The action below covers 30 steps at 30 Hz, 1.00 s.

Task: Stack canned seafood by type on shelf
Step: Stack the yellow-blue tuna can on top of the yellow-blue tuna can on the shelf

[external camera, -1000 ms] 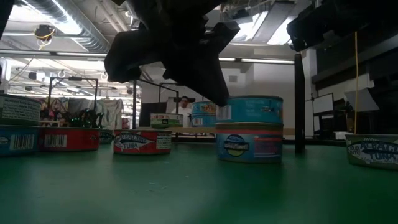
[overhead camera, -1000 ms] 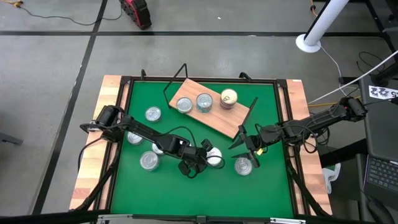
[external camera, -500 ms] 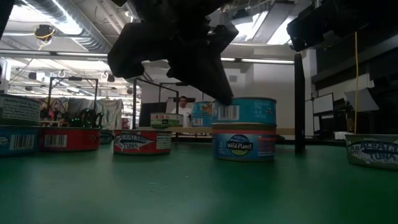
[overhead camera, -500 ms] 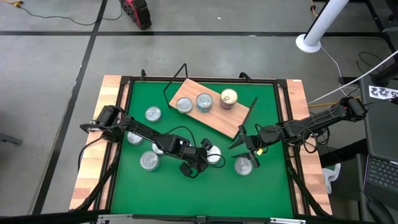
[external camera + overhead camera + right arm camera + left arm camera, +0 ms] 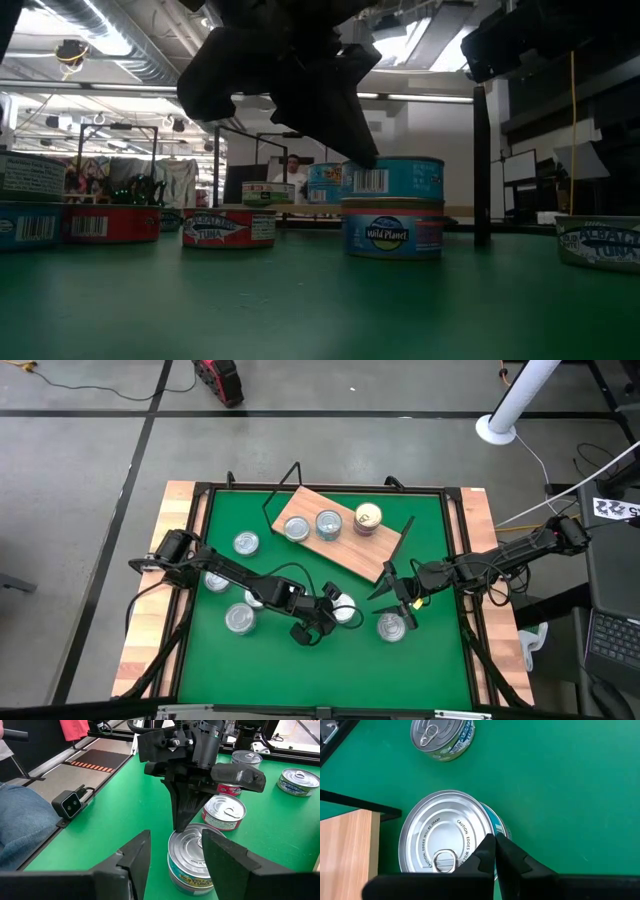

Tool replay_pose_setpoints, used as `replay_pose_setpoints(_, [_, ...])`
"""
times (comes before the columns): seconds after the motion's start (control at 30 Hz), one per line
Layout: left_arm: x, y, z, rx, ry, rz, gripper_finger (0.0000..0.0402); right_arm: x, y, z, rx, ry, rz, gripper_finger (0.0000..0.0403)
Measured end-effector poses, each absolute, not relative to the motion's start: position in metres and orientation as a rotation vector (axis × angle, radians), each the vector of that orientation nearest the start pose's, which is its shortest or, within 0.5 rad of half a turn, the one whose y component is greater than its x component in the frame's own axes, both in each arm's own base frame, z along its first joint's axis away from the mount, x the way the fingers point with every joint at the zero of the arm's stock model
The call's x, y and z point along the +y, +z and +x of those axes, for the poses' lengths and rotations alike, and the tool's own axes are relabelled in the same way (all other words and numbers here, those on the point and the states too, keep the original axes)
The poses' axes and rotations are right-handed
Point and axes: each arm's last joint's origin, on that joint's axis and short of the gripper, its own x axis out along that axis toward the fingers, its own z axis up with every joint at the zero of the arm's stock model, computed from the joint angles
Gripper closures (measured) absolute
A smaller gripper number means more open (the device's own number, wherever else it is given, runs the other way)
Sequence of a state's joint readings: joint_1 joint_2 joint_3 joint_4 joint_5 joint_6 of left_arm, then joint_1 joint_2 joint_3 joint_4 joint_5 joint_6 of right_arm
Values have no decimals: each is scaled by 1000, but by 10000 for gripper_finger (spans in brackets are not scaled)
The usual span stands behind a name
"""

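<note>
Stacked tins point(image 5: 445, 840) sit directly beneath the clenched, empty left end effector point(image 5: 495, 845).

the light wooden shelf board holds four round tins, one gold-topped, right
Not four. The high view shows three round tins on the light wooden shelf board: two silver-lidded tins and one gold-topped tin.

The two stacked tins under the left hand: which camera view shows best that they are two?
The low view: the upper tin sits on the lower tin, both labels visible. The left wrist view shows mainly the top lid behind the shut left hand. The high view shows only a silver spot.
</note>
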State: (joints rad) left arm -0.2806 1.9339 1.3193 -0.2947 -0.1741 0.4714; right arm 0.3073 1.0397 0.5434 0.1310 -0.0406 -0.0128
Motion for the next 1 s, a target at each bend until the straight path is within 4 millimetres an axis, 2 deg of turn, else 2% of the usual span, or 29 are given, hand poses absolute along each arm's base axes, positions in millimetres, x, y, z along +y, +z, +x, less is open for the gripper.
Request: replay_pose_setpoints(1.0, [-109, 184, 396, 817, -273, 595, 401, 68, 233, 210, 360, 347, -61, 226])
